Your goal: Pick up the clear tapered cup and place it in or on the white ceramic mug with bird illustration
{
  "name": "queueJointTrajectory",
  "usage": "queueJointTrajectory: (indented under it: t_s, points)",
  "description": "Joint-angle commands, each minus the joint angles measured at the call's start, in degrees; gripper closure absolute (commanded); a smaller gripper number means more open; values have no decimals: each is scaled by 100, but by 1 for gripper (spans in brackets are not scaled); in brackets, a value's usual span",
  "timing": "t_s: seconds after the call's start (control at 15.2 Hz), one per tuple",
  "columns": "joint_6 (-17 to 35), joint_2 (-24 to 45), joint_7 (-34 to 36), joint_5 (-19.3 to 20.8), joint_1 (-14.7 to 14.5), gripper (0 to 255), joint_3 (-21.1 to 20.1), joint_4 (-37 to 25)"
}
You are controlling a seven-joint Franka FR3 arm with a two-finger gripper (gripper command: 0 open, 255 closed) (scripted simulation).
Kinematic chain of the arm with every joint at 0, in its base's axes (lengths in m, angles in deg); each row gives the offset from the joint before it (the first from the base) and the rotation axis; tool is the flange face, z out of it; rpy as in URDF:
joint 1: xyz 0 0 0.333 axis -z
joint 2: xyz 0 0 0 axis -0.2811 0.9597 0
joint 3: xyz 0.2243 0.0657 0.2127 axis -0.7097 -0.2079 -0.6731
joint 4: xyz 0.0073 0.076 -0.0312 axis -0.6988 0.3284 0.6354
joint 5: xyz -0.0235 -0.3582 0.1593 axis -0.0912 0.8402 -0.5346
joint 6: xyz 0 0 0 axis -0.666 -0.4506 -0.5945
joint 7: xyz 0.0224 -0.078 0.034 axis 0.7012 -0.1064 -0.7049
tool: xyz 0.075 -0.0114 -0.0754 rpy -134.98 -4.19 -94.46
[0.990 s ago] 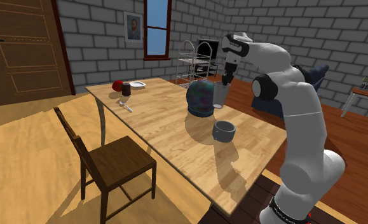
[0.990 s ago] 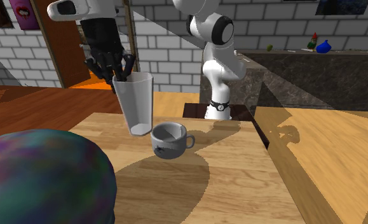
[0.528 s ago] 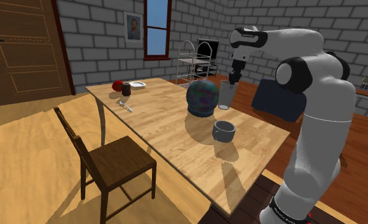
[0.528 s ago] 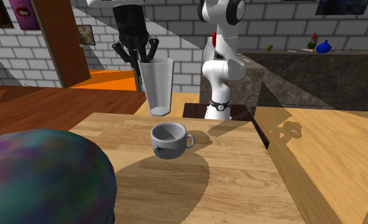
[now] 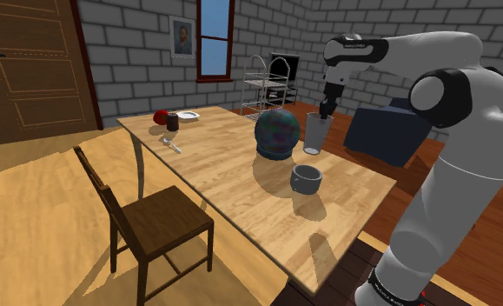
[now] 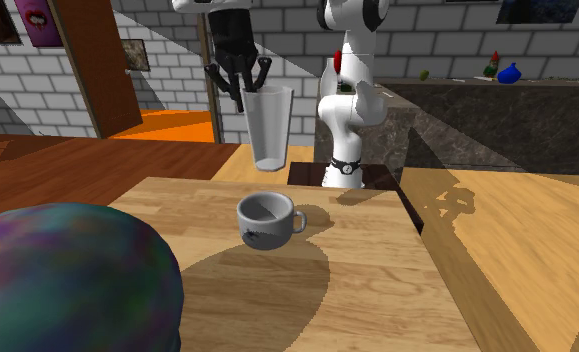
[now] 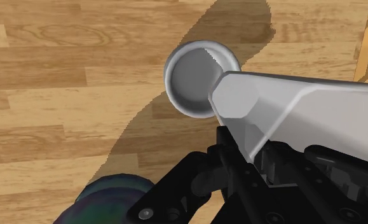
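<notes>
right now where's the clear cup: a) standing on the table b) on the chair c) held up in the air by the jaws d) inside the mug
c: the jaws grip the cup at its rim, its base clear of the table and the mug.

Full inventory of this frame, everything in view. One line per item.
table: 1, light wood, middle of the room
tapered cup: 1, pale translucent grey, clasped at its rim by the claw, lifted off the table
mug: 1, grey-white with a dark print, upright on the table
ball: 1, mottled blue, green and purple, on the table near the mug
plate: 1, white, at the table's far corner
chair: 1, dark wood, beside the table
wire rack: 1, pale metal, beyond the table
arm: 1, white with dark joints
claw: 1, black, shut on the cup's rim
</notes>
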Motion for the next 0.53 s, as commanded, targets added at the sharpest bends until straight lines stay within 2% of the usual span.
queueJointTrajectory:
  t_s: [0.0,0.46]
  points:
    - [161,-56,12,22,-13,255,-13,206]
    - [711,-109,-13,41,-22,255,-23,805]
